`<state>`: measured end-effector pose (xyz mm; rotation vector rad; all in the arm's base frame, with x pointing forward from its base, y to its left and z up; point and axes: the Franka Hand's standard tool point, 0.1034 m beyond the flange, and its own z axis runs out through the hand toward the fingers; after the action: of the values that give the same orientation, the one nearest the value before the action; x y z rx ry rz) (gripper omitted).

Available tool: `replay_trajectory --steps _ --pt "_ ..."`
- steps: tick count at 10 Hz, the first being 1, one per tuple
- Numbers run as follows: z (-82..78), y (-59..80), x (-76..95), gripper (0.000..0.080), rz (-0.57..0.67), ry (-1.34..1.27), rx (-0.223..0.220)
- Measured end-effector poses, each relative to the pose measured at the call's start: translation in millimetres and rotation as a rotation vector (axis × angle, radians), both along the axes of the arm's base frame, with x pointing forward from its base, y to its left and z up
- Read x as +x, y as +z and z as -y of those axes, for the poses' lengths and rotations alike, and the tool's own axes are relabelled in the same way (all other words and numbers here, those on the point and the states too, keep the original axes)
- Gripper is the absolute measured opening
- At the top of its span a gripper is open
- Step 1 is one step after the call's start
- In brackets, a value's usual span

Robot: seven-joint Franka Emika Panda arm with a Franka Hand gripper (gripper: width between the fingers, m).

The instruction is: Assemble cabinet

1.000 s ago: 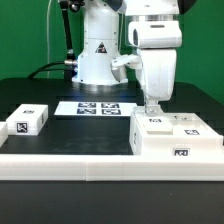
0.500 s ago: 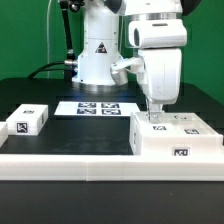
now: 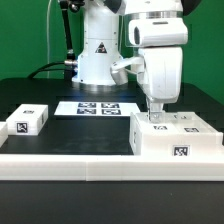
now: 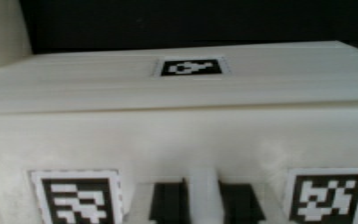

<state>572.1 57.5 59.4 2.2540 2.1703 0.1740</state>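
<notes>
Counter (image 3: 100,135): three items are recorded, taken from the exterior view's left to its right. A tagged block (image 3: 25,122) is found near the front corner on the exterior view's left, well apart from the cabinet. The marker board (image 3: 95,107) is laid flat at mid-counter, toward the rear edge. The cabinet (image 3: 175,140) is seated against the white rail, toward the corner on the exterior view's right, upright and roughly square to that rail.

The gripper (image 3: 154,116) is held vertically over the cabinet's top, at the end nearer the marker board, with the tips at or just touching the surface. In the wrist view the fingers (image 4: 172,205) are seen drawn close, with a white tab between them. The tab is pinched.

Risks are judged as follows. If downward force is applied this far off-centre, the cabinet could be tipped or skidded along the white rail. If the fingers are closed on too shallow a lip, the hold could be lost on lifting.
</notes>
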Motion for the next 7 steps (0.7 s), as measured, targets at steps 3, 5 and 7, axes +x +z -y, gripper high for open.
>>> replay_trajectory --steps 3,5,7 --pt "0.1 -0.1 -0.1 0.0074 0.0 -0.001 0.0" --pt "0.2 -0.1 -0.1 0.0391 0.0 -0.001 0.0" --pt "0.2 -0.1 -0.1 0.0572 0.0 -0.001 0.0"
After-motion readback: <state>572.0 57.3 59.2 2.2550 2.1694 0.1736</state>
